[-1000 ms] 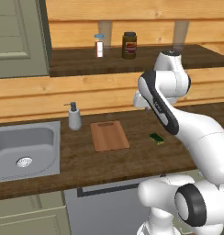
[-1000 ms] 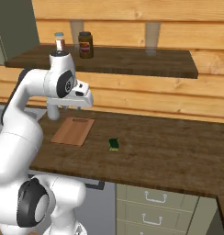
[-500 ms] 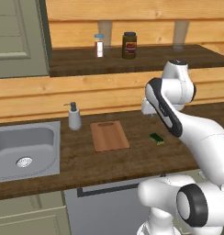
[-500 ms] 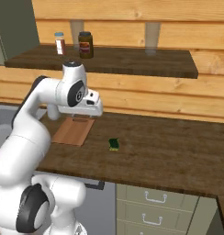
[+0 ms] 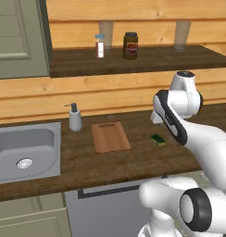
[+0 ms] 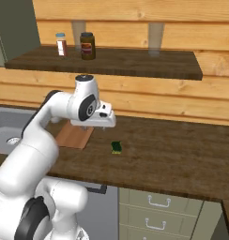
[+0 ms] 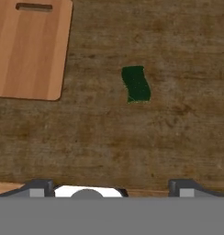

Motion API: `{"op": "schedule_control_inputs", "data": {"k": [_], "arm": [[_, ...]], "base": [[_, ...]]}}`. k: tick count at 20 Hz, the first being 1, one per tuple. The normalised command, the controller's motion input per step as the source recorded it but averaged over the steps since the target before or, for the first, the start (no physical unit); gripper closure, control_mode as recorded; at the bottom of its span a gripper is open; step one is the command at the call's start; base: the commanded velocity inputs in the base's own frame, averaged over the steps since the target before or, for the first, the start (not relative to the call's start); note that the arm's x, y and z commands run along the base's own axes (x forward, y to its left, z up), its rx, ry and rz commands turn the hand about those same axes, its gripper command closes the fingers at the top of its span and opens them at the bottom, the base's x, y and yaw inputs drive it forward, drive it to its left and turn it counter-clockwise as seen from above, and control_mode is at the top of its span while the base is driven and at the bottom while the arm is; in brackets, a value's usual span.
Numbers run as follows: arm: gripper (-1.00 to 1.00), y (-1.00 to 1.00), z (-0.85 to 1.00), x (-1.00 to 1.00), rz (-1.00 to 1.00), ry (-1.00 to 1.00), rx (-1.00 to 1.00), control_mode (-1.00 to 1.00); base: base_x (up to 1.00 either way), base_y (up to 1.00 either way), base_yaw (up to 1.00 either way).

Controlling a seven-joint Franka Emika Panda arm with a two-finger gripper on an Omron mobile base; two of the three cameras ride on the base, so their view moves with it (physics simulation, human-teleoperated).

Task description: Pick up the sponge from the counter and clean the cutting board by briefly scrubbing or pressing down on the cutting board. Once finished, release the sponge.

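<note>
On the dark wood surface [image 5: 133, 162] the sponge [image 5: 157, 139] lay flat, green side up, just beside the cutting board [image 5: 110, 137] on the side away from the sink [image 5: 27, 152], with a strip of bare wood between them. From the hand camera the sponge [image 7: 136, 84] sat a little above centre, and the cutting board [image 7: 29, 48] filled the upper left corner with its slot handle near the top edge. The jaws [image 7: 111, 187] hung above the surface, nearer the front edge than the sponge, touching nothing; their two dark tips stood wide apart. In the right base view the gripper [image 6: 100, 123] hovered over the surface between the cutting board [image 6: 75, 136] and the sponge [image 6: 117, 147]. Beyond the cutting board a soap dispenser [image 5: 75, 117] stood by the sink. On the shelf [image 5: 142, 58] above stood a small white bottle [image 5: 100, 46] and a dark jar [image 5: 130, 45].
</note>
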Motion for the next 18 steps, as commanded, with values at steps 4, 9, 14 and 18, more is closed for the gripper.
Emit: {"op": "schedule_control_inputs", "data": {"k": [4, 9, 14, 18], "arm": [[-1.0, -0.5, -0.62, -0.03, 0.0, -0.12, 0.0, -1.0], [-1.0, -0.31, -0.49, 0.03, 0.0, -0.02, 0.0, -1.0], [-1.0, 0.0, -0.37, 0.25, 0.05, 0.0, 0.0, -1.0], [-1.0, -0.14, -0.24, 0.26, 0.02, 0.0, 0.0, -1.0]], "base": [[0.0, 0.0, 0.0], [0.0, 0.0, 0.0], [0.0, 0.0, 0.0], [0.0, 0.0, 0.0]]}}
